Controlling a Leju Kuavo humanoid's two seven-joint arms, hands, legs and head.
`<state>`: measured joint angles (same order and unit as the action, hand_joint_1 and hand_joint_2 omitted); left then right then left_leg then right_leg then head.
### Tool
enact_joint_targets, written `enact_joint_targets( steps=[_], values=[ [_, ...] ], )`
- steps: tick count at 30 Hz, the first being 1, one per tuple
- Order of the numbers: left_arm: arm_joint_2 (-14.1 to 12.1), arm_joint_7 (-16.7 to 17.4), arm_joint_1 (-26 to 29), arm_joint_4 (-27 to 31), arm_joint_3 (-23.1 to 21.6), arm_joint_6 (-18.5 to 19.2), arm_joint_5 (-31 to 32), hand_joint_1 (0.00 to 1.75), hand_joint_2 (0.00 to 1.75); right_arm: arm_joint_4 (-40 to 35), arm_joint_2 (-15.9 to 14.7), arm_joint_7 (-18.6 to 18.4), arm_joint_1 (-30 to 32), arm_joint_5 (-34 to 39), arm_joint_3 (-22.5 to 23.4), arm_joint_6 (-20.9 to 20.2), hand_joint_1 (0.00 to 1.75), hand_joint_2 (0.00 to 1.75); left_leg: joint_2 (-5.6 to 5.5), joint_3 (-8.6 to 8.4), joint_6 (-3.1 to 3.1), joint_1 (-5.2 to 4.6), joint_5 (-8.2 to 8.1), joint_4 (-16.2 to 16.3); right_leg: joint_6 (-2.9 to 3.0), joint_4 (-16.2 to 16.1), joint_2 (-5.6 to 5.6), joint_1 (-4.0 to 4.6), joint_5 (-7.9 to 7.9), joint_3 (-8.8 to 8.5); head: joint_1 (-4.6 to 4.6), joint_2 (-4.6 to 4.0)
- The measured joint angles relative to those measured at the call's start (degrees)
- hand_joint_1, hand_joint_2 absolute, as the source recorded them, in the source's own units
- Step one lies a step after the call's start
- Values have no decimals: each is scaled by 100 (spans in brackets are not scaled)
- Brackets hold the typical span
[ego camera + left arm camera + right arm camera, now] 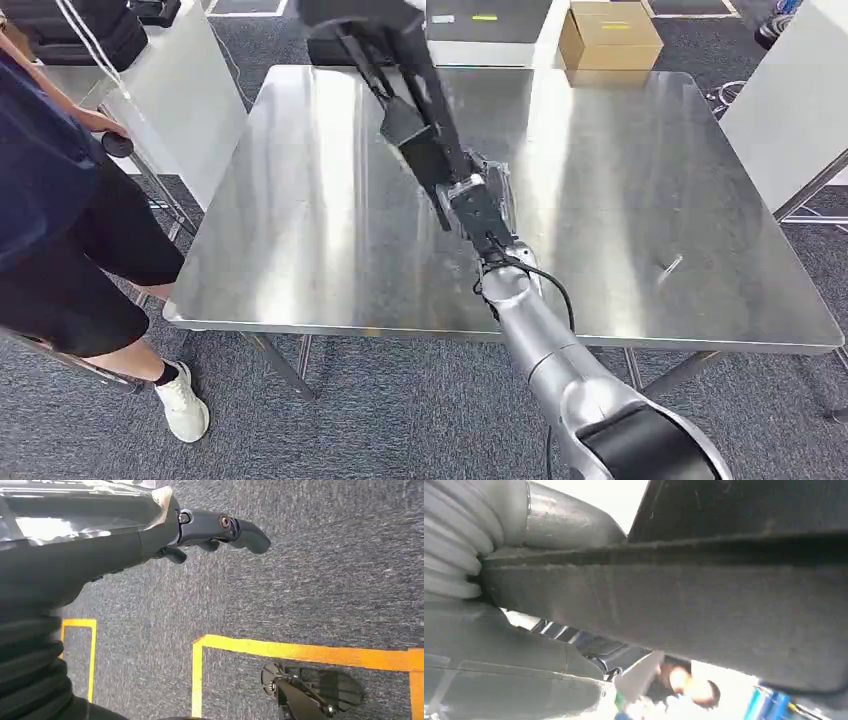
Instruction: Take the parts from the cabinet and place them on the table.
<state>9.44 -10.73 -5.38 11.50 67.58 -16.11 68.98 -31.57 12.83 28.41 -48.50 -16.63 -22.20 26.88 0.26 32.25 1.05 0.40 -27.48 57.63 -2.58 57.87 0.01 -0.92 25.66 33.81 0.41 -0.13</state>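
Observation:
A long black part (405, 95) with an angled frame hangs over the middle of the steel table (300, 250). My right hand (478, 205) grips its near end, and the arm reaches in from the lower right. Up close in the right wrist view, the black part (704, 610) runs across the picture, pressed against my right hand (499, 645), whose fingers it hides. My left hand (210, 532) hangs over the grey carpet with nothing in it, its dark fingers loosely apart.
A person (60, 200) in dark clothes stands at the table's left side. A cardboard box (608, 35) sits on the floor beyond the far edge. White panels (790, 100) flank both sides. A small pale mark (669, 267) lies on the table's right part.

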Motion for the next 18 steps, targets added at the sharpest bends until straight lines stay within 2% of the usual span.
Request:
enact_joint_targets(
  steps=[3,8,13,18],
  values=[
    [-9,-13,-4,0,-37,4,24,0,175,234,61,-11,-118,-356,-144,310,175,175,-3,0,0,0,0,0,0,0,-1,-1,0,-2,0,0],
    [-24,-22,-5,0,-103,31,94,0,175,582,162,-284,-251,-1337,-558,871,175,175,0,-1,0,0,0,0,0,0,0,-1,0,-2,0,0],
    [-26,-28,-11,0,-131,31,131,0,175,842,334,-784,-393,-2243,-1128,1074,175,175,1,-4,0,3,0,0,0,0,1,1,0,-1,0,0],
    [-24,-31,-11,0,-147,33,151,0,175,991,413,-881,-444,-2329,-1419,1111,175,175,-1,-3,-1,1,1,0,0,0,0,1,0,-5,0,0]
  ],
)
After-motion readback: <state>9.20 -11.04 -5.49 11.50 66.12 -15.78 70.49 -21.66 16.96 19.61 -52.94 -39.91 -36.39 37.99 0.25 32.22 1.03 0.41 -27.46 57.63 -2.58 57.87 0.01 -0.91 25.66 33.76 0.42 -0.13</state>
